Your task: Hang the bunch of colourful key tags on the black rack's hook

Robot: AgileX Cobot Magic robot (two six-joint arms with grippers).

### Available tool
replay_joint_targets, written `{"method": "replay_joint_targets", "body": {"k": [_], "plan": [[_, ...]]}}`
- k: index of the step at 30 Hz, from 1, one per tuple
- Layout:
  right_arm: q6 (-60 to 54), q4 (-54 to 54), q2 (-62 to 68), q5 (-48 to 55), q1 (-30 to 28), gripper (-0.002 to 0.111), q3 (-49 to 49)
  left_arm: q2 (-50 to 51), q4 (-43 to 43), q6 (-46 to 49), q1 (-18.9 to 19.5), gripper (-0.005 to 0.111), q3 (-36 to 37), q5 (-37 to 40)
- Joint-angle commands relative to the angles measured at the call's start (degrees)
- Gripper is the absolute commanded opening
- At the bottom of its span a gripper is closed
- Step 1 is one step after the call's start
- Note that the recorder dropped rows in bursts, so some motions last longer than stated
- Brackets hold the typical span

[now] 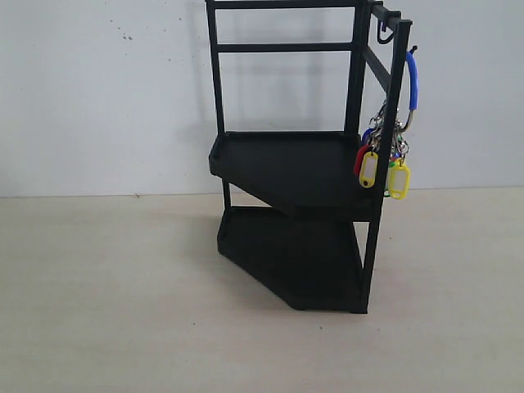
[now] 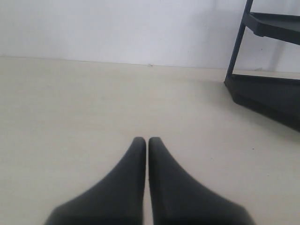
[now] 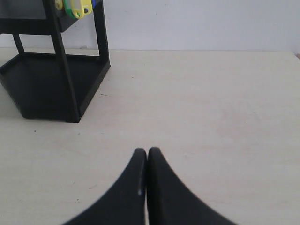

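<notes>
The black rack (image 1: 303,164) stands at the back of the pale table. The colourful key tag bunch (image 1: 385,160) hangs from the hook (image 1: 413,51) on the rack's front corner post, its blue-sleeved ring (image 1: 413,82) up high and its yellow and red tags dangling beside the upper tray. In the right wrist view the yellow and green tags (image 3: 75,7) show at the picture's edge above the rack (image 3: 56,84). My left gripper (image 2: 148,140) is shut and empty over bare table, away from the rack (image 2: 267,93). My right gripper (image 3: 147,152) is shut and empty too. Neither gripper appears in the exterior view.
A white wall (image 1: 98,90) runs behind the table. A second small hook (image 1: 381,34) hangs under the rack's top side rail. The table (image 1: 115,295) stretches bare on the rack's left and in front of it.
</notes>
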Motion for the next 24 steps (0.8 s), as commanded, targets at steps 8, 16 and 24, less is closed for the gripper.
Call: {"method": "replay_joint_targets", "body": {"k": [8,16,24], "plan": [[0.3,0.2,-0.3,0.1,-0.4,0.000,0.2,-0.1,0.2,0.2,-0.1,0.004,-0.1,-0.2],[0.3,0.2,-0.3,0.1,-0.4,0.000,0.2,-0.1,0.2,0.2,-0.1,0.004,-0.1,-0.2],[0.3,0.2,-0.3,0.1,-0.4,0.000,0.2,-0.1,0.2,0.9,0.0,0.004,-0.1,-0.2]]}}
